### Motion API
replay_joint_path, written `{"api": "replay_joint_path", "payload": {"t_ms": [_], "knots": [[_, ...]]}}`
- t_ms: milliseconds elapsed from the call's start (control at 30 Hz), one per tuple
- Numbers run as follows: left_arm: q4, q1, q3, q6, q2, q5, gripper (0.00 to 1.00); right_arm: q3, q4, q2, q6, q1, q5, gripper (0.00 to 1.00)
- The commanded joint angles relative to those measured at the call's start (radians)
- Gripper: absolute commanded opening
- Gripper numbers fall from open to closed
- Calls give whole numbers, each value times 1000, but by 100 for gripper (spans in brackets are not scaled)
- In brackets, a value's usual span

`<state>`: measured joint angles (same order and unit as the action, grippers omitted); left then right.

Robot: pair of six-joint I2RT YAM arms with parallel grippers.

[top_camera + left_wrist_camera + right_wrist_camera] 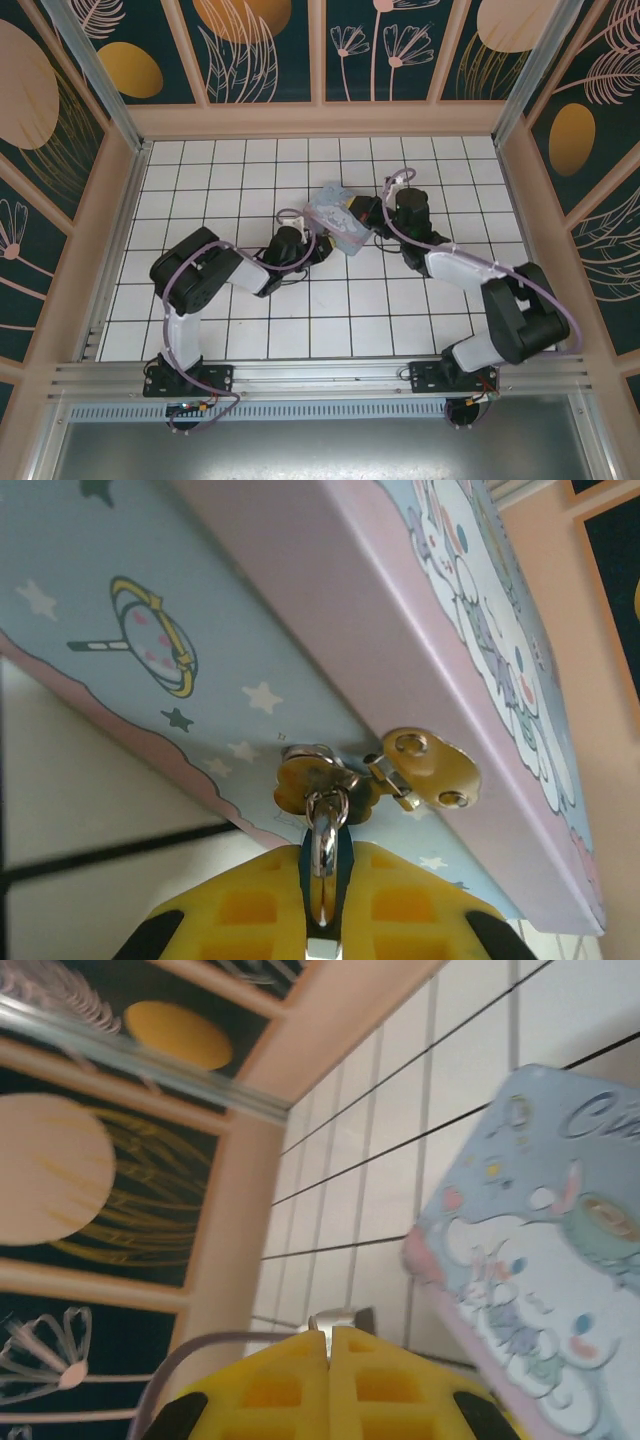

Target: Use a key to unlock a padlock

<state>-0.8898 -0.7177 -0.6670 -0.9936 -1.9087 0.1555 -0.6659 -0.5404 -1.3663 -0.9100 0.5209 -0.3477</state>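
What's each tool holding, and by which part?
Left tool pinches the padlock by its dark body, shackle up in the clasp of the tin. Right tool is shut on a small metal piece, probably the key.

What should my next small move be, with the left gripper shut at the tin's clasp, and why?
Probably bring the right gripper around the tin toward its hasp. The left gripper is shut on the padlock hanging there, so it looks steadied, while the right gripper, shut on what seems the key, sits beside the lid, away from the lock.
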Motion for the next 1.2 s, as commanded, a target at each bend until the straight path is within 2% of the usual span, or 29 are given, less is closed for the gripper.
{"api": "replay_joint_path", "payload": {"t_ms": [0, 267, 467, 633, 967, 1167], "knots": [[12, 4, 46, -55, 87, 1, 0, 102, 37, 89, -2, 69, 45, 0], [42, 4, 99, -120, 167, 119, 0, 413, -108, 286, -127, 245, 172, 0], [51, 3, 98, -137, 189, 163, 0, 533, -202, 294, -154, 305, 221, 0], [39, 3, 102, -143, 189, 188, 0, 504, -180, 267, -115, 261, 200, 0], [35, 2, 132, -145, 263, 216, 0, 406, -170, 126, -13, 44, 15, 0], [6, 1, 140, -175, 269, 233, 0, 337, -119, 90, 26, -3, -48, 0]]}}
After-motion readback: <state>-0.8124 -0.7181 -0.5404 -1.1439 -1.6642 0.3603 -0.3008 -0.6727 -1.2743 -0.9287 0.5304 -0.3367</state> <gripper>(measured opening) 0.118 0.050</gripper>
